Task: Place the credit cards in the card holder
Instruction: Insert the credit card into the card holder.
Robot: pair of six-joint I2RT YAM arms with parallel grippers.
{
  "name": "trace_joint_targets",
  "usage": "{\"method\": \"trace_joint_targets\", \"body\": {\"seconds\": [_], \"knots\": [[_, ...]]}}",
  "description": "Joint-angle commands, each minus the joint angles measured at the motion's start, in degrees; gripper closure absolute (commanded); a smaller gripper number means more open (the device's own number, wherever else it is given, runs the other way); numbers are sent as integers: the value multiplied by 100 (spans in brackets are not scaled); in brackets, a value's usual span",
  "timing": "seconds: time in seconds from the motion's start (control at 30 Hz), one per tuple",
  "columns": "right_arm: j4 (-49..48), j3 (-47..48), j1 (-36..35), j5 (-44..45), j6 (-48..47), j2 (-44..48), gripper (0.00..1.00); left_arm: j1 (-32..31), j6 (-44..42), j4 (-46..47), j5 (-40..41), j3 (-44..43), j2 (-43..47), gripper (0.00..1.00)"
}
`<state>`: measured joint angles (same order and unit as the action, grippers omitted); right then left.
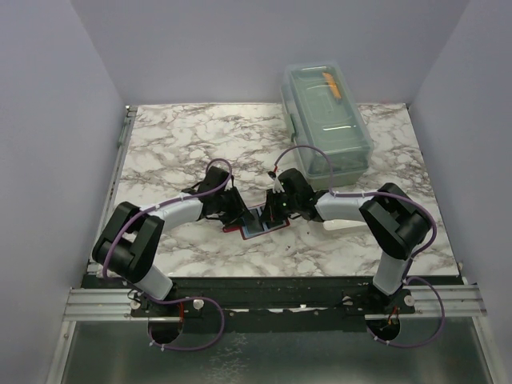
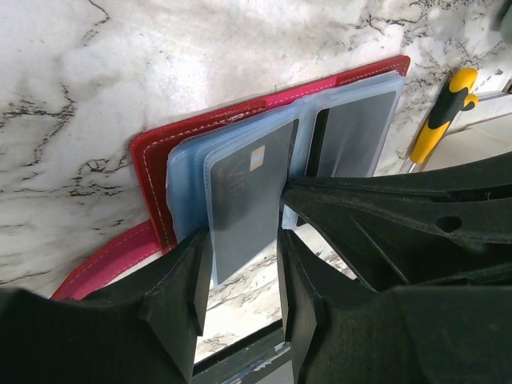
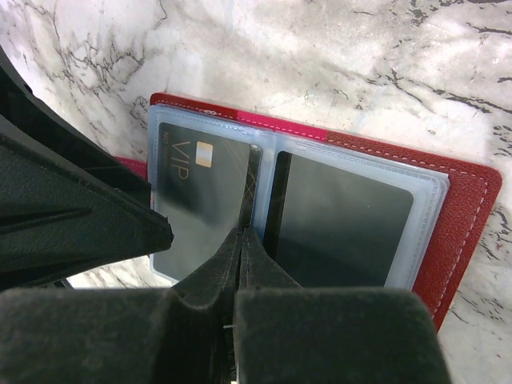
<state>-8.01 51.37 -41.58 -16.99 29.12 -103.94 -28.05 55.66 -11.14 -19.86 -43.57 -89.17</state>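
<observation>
The red card holder [image 1: 234, 230] lies open on the marble table between both grippers. It shows in the left wrist view [image 2: 152, 176] and the right wrist view [image 3: 464, 216]. A dark VIP card [image 3: 196, 192] sits in its left clear sleeve and also shows in the left wrist view [image 2: 248, 200]. A second dark card [image 3: 340, 220] sits in the right sleeve. My left gripper [image 2: 244, 240] is open, its fingers flanking the near end of the VIP sleeve. My right gripper [image 3: 242, 234] is shut, tips at the fold between the sleeves.
A clear lidded plastic box [image 1: 324, 120] with an orange item inside stands at the back right. A yellow-and-black handled tool [image 2: 444, 112] lies beside a white tray [image 2: 480, 136] just right of the holder. The table's near edge [image 1: 264, 278] is close behind the grippers.
</observation>
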Motion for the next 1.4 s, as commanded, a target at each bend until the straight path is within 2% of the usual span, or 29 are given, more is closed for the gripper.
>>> {"method": "trace_joint_targets", "body": {"seconds": [0.0,0.23,0.37,0.5,0.73,0.87,0.97,1.03,1.13,1.23,1.37], "knots": [[317,-108,-27,451,-65,-187,100,-75,21,182,35,-90,221,58],[780,51,-32,612,-81,156,99,-190,124,173,9,-206,449,61],[1459,248,-32,827,-121,582,95,-252,114,164,-21,-345,431,61],[2457,635,-33,1503,-154,1137,91,-340,52,180,-70,-560,129,61],[3793,1152,64,2829,-494,2651,82,-613,-6,359,-168,-1114,-475,61],[4405,1214,678,3423,-767,3257,76,-832,25,598,-335,-1414,-895,58],[4502,968,1828,3082,-1154,3684,72,-927,-49,668,-476,-1592,-1106,52],[4723,919,2289,3281,-1340,3830,65,-917,-209,655,-518,-1591,-990,46],[5075,900,2374,4103,-1340,4006,47,-802,-568,364,-586,-1542,-535,33],[5429,851,2487,5189,-1444,4079,29,-611,-1030,-80,-1000,-1603,-57,27],[5228,633,2696,5387,-2391,4396,22,-516,-1920,-891,-1442,-1950,338,21]]}}
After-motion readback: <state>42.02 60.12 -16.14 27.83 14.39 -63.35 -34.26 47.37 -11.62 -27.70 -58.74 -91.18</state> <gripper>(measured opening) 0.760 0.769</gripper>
